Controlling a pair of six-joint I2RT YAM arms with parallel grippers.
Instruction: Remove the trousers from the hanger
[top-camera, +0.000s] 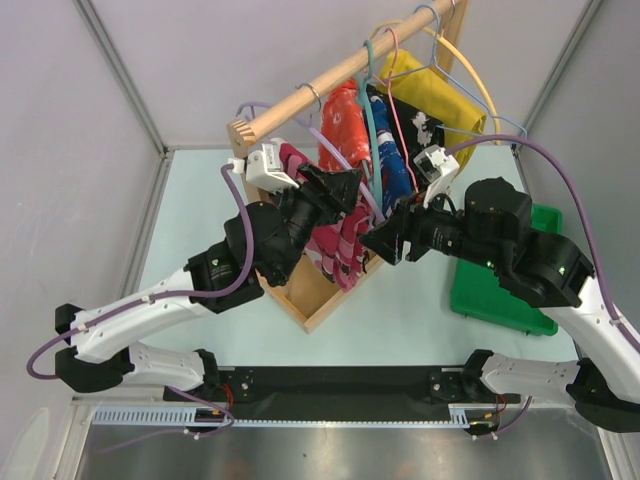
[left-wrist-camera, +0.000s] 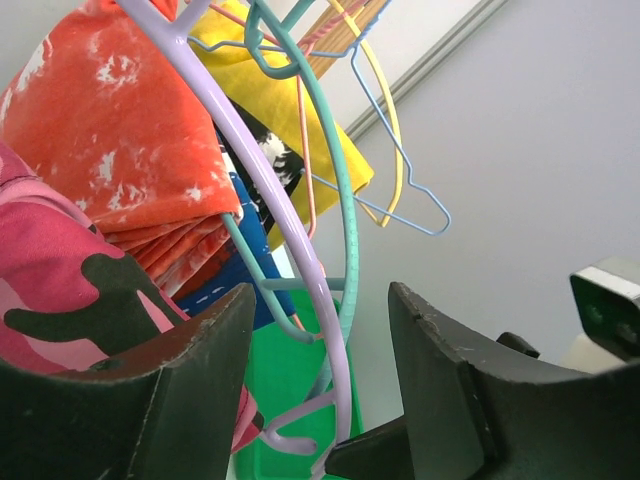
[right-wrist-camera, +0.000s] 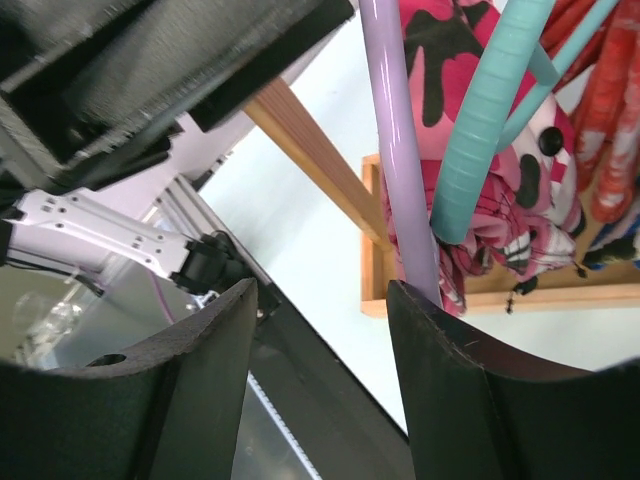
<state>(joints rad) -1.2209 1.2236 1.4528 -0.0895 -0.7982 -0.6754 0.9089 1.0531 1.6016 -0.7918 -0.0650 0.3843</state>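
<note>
The pink camouflage trousers (top-camera: 335, 245) hang on the lilac hanger (top-camera: 350, 170) at the near end of the wooden rack. In the left wrist view the trousers (left-wrist-camera: 50, 270) are at the left and the hanger's arm (left-wrist-camera: 300, 240) curves down between my open fingers. My left gripper (top-camera: 345, 185) (left-wrist-camera: 320, 380) is open around that arm without touching it. My right gripper (top-camera: 385, 240) (right-wrist-camera: 320, 380) is open just below the hanger's lower end. In the right wrist view the lilac hanger (right-wrist-camera: 395, 150) runs down to the right fingertip (right-wrist-camera: 420, 310), with the trousers (right-wrist-camera: 450, 60) behind it.
A teal hanger (left-wrist-camera: 345, 230) (right-wrist-camera: 490, 110) hangs right beside the lilac one. An orange-red garment (top-camera: 340, 125), a blue one (top-camera: 395, 170) and a yellow one (top-camera: 440, 100) hang further along the wooden rod (top-camera: 330, 85). A green bin (top-camera: 490, 290) lies at the right.
</note>
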